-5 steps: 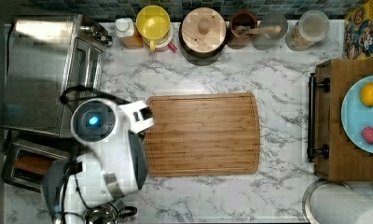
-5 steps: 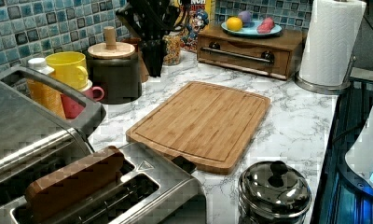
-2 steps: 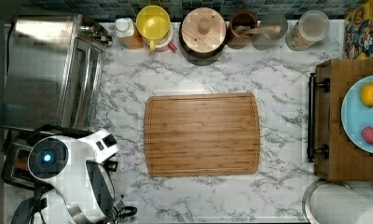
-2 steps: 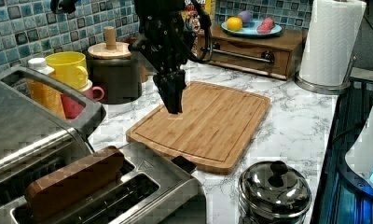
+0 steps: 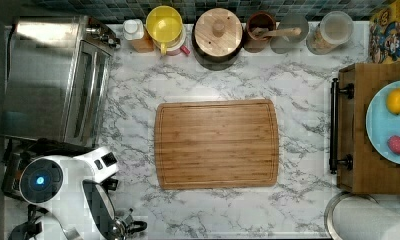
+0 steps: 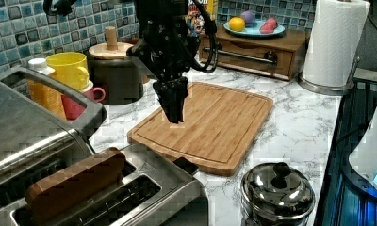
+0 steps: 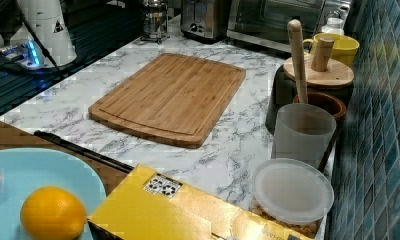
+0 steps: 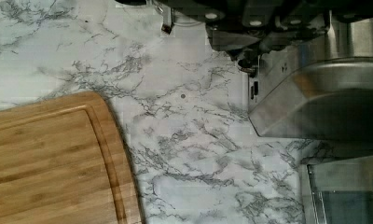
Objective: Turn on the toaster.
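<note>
Approach step: gripper [image 6: 173, 115] hangs over the counter beside the cutting board [image 6: 210, 120], jaws look pinched narrow, empty. Next it needs to reach the toaster [image 6: 125, 193] lever [image 6: 186, 165] (near end) and press down.

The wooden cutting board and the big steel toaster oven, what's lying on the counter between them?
Nothing: in the top view, bare marble counter separates the rectangular wooden cutting board from the large steel toaster oven.

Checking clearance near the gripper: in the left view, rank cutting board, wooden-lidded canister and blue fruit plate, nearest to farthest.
From the gripper:
1. cutting board, right by its tip.
2. wooden-lidded canister, by the tiled wall, on the left view's left.
3. blue fruit plate, on the wooden box at the far end.
</note>
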Motion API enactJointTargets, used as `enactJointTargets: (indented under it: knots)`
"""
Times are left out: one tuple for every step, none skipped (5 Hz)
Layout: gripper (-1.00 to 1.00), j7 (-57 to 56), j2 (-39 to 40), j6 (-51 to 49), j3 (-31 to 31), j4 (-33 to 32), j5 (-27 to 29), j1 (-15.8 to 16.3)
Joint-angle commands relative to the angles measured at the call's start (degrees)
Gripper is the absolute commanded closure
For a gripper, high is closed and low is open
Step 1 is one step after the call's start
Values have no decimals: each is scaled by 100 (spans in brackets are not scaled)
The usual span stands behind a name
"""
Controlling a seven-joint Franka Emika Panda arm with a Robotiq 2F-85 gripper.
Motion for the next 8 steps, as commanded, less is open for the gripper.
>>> enactJointTargets:
  knots:
    - [100, 331, -468, -79, 327, -608, 442, 294]
    - [100, 45, -1057, 507, 613, -1105, 1104, 116]
    - [100, 92, -1317, 612, 553, -1229, 1313, 144]
    - [100, 19, -1580, 950, 426, -1449, 1539, 331]
    - [100, 155, -1306, 983, 527, -1279, 1368, 323]
    - [100, 435, -1109, 1216, 618, -1254, 1242, 290]
    - [100, 669, -1352, 1821, 1076, -1493, 1368, -39]
    - [100, 637, -1379, 2064, 855, -1569, 1598, 119]
